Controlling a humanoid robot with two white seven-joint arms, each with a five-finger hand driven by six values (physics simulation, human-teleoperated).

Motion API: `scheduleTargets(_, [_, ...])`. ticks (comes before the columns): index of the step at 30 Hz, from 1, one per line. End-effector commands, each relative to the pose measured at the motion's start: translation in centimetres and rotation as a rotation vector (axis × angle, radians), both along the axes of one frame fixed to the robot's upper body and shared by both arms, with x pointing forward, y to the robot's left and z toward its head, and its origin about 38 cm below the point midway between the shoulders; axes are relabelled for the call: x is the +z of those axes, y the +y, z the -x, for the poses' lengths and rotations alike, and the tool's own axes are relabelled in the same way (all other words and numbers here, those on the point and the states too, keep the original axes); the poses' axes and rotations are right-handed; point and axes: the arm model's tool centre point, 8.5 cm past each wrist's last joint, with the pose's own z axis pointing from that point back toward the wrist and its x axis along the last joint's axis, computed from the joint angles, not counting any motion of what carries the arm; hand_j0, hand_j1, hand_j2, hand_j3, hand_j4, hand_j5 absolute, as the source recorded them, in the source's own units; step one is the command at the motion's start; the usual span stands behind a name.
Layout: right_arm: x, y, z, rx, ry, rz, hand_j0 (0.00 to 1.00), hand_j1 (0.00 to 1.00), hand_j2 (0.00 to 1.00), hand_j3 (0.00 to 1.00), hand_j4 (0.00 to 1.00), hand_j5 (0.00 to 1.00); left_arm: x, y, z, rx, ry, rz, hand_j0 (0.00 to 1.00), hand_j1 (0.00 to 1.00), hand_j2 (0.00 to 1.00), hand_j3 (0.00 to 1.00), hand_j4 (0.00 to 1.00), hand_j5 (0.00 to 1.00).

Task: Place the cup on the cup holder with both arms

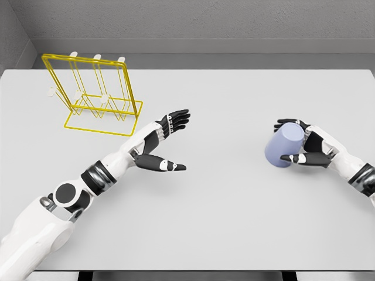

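Note:
A pale blue cup is tilted on the right side of the white table. My right hand wraps it from the right, fingers above and thumb below, so it is shut on the cup. The yellow wire cup holder with white pegs stands at the far left of the table. My left hand is open in the middle, palm facing right, fingers spread and thumb stretched out, holding nothing. It lies right of the holder and well left of the cup.
A grey wall runs behind the table's far edge. The table's front edge is close to my body.

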Motion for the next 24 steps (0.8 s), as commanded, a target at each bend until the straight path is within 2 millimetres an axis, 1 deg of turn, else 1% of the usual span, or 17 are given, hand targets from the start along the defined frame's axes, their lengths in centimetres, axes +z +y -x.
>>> scheduleTargets(1, [-0.1,0.0,0.0,-0.002,0.0,0.003,0.7,0.7,0.7,0.7,0.7,0.7,0.0,0.0,0.0,0.001,0.002,0.003,1.0,1.0,1.0,1.0,1.0,1.0])
scheduleTargets(8, [0.4,0.0,-0.2,0.002,-0.014,0.008,0.7,0.7,0.7,0.7,0.7,0.7,-0.4,0.2,-0.1,0.012,0.012,0.001,1.0,1.0,1.0,1.0,1.0,1.0])
scheduleTargets(14, [1.9,0.1,-1.1,0.009,-0.056,0.008,0.7,0.7,0.7,0.7,0.7,0.7,-0.7,0.5,-0.3,0.022,0.016,-0.003,1.0,1.0,1.0,1.0,1.0,1.0])
scheduleTargets(18, [3.1,0.9,-1.7,0.034,-0.088,0.0,0.7,0.7,0.7,0.7,0.7,0.7,-1.1,0.7,-0.6,0.031,0.025,-0.009,1.0,1.0,1.0,1.0,1.0,1.0])
scheduleTargets(24, [3.9,2.0,-1.9,0.061,-0.113,-0.015,0.69,0.69,0.69,0.69,0.69,0.69,-1.0,0.8,-0.6,0.03,0.021,-0.006,1.0,1.0,1.0,1.0,1.0,1.0])
